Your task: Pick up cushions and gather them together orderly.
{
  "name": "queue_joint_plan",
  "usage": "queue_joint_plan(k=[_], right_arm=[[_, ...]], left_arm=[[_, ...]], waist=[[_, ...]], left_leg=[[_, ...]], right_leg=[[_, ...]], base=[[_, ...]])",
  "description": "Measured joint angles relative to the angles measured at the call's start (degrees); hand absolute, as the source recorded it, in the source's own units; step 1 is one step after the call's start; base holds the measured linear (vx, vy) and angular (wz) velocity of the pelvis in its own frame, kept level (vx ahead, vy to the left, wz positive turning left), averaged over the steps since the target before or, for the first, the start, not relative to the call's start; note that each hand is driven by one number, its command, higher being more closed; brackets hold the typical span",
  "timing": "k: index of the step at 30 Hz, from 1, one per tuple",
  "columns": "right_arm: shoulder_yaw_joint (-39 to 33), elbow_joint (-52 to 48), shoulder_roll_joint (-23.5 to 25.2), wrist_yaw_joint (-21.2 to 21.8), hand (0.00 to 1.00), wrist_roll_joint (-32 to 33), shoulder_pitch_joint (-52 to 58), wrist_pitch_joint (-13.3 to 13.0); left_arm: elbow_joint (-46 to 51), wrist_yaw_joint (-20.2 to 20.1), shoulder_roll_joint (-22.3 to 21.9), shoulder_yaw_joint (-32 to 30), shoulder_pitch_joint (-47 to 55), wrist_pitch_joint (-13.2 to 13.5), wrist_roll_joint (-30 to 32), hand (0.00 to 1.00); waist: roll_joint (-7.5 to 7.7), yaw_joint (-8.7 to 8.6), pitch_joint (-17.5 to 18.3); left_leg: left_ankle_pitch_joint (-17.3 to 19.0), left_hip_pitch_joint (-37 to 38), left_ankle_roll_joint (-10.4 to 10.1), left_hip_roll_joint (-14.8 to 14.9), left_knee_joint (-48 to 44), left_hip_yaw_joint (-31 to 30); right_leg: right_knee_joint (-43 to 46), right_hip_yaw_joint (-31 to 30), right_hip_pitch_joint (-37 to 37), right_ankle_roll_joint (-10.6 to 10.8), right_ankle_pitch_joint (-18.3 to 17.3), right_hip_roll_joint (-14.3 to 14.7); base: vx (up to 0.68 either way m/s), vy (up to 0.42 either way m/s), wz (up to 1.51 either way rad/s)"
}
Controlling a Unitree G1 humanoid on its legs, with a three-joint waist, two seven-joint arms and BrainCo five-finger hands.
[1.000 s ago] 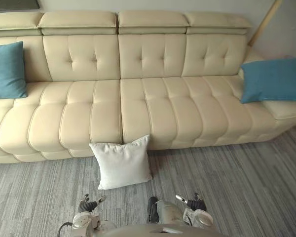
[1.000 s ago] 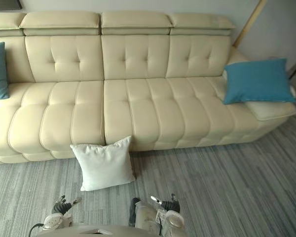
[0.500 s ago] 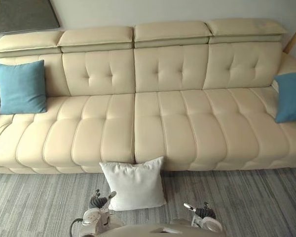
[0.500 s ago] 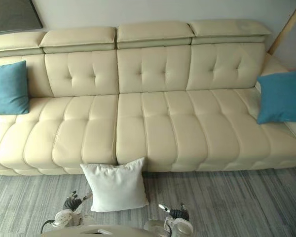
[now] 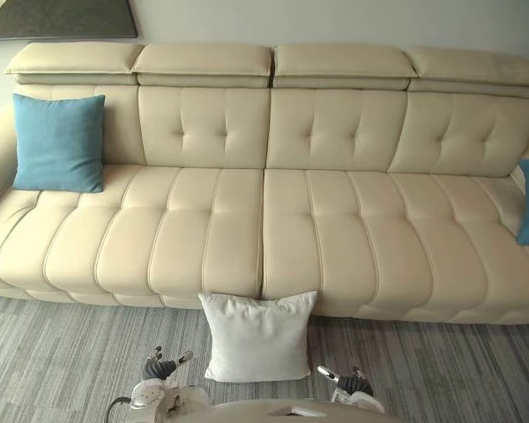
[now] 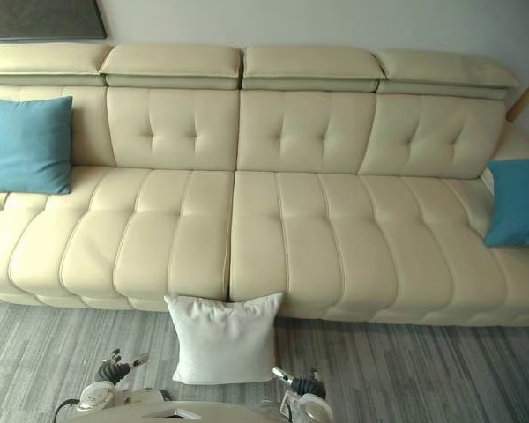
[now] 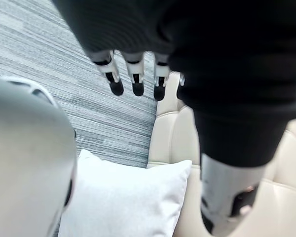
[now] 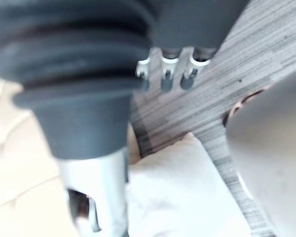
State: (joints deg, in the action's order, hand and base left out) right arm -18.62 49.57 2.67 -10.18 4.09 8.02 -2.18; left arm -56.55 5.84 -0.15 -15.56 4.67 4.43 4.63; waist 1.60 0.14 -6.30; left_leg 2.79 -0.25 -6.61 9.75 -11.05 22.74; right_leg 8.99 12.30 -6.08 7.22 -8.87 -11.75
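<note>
A white cushion (image 5: 258,339) stands on the grey carpet, leaning against the front of the cream sofa (image 5: 353,238). One blue cushion (image 5: 59,143) rests upright at the sofa's left end, and another blue cushion (image 6: 517,203) sits at its right end. My left hand (image 5: 161,368) hangs low just left of the white cushion, fingers (image 7: 133,74) relaxed and holding nothing. To the cushion's lower right is my right hand (image 5: 346,383), its fingers (image 8: 167,74) also loose and empty. Both wrist views show the white cushion (image 7: 128,197) past the fingers, apart from them.
The long sofa spans the whole width, its seats bare between the two blue cushions. Striped grey carpet (image 5: 62,352) lies in front of it. A dark panel (image 5: 62,18) hangs on the wall above the sofa's left end.
The camera has swung left: the left blue cushion is now fully in view and the right one sits at the edge. The cushions themselves have not moved; both hands stay low.
</note>
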Motion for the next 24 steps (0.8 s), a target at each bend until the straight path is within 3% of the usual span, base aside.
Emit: queue_joint_plan(k=[4, 7, 13, 16, 18, 23, 24], right_arm=[[0.03, 1.25, -1.53, -0.01, 0.0, -0.1, -0.29, 0.0], [0.23, 1.24, -1.71, -0.02, 0.0, -0.61, -0.35, -0.01], [4.0, 1.66, -1.91, -0.52, 0.0, -5.61, -3.17, 0.22], [6.51, 0.86, -2.06, -1.02, 0.0, -6.71, -7.58, 0.23], [9.2, -0.53, -4.42, -1.86, 0.0, -6.68, -13.62, 0.23], [9.58, -9.31, -8.61, -4.72, 0.0, -5.68, -21.63, 0.15], [9.41, -11.65, -10.23, -5.59, 0.0, -4.68, -23.73, 0.2]], left_arm=[[-0.58, 0.01, -0.05, 1.25, 0.46, 0.01, 0.02, 0.0], [-0.84, 0.02, -0.01, 2.3, 0.52, 0.09, 0.02, 0.0], [-0.92, 0.5, 1.46, 3.37, -1.03, 0.4, -0.46, 0.0], [0.21, 1.81, 2.1, 3.84, -5.26, 0.4, -2.83, 0.0], [2.69, 3.23, 2.44, 5.05, -8.97, 0.51, -7.16, 0.0], [10.55, 5.29, 5.77, 5.49, -15.73, 1.69, -15.86, 0.0], [13.79, 5.89, 8.07, 5.37, -17.67, 2.41, -17.91, 0.0]], waist=[[-0.39, -0.11, 0.26], [-0.57, -0.13, 0.36], [1.28, 0.85, -0.48], [1.36, 1.39, -4.49], [0.02, 1.65, -7.77], [-0.34, 1.94, -14.26], [-0.36, 1.8, -15.26]], left_leg=[[-5.58, 4.34, 0.05, -2.02, 10.41, -0.03], [-7.6, 5.83, 0.3, -2.98, 14.42, -0.27], [-7.85, 2.36, 0.78, -4.19, 14.4, -0.29], [-3.07, -6.93, 1.41, -1.27, 2.18, -1.11], [2.06, -18.5, 2.16, 3.4, -11.28, -2.51], [6.16, -29.83, 4.18, 6.23, -22.18, -2.21], [6.94, -34.4, 4.38, 6.91, -24.94, -2.16]], right_leg=[[-0.16, -0.21, 0.2, 0.31, 0.29, 0.24], [-0.49, -0.44, 0.29, 0.4, 0.62, 0.38], [-1.61, -0.97, 3.4, 0.33, 2.22, -0.33], [1.33, -1.83, 8.42, -0.15, 2.95, 0.08], [6.25, -2.72, 16.27, -0.16, 2.94, 1.96], [17.23, -6.3, 29.35, 0.18, 0.36, 1.58], [20.97, -7.41, 34.98, -0.02, -0.63, 1.25]], base=[[-0.08, -0.031, -0.02], [-0.02, -0.001, 0.0], [0.0, 0.053, -0.01], [-0.08, 0.029, 0.02], [-0.18, 0.05, -0.14], [-0.24, 0.148, -0.26], [-0.21, 0.091, -0.14]])
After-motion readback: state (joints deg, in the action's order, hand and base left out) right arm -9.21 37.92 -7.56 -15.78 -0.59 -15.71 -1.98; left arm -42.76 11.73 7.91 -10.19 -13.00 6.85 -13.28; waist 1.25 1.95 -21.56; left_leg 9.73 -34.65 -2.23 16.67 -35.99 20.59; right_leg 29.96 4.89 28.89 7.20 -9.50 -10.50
